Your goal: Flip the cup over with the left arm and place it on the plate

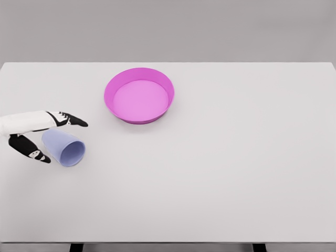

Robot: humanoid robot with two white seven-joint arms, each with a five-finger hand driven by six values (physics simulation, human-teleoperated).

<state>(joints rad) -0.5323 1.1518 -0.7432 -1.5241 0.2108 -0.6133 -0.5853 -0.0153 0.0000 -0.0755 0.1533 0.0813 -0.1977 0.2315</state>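
Your left hand [39, 134] has fingers spread either side of the cup [64, 147], nothing gripped yet. Cup lies on its side between them, mouth away. Close off-centre and it rolls out. Plate [139, 95] sits well beyond your fingertips.

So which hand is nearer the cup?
Left. The left hand flanks the cup lying on its side, fingers spread around it; the right hand is out of view.

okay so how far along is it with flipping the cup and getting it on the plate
Done: nothing yet; the pink plate holds nothing. In hand: the left hand brackets the lavender cup, which lies on its side on the table; a firm grip is unclear. Left: upright it, carry, place.
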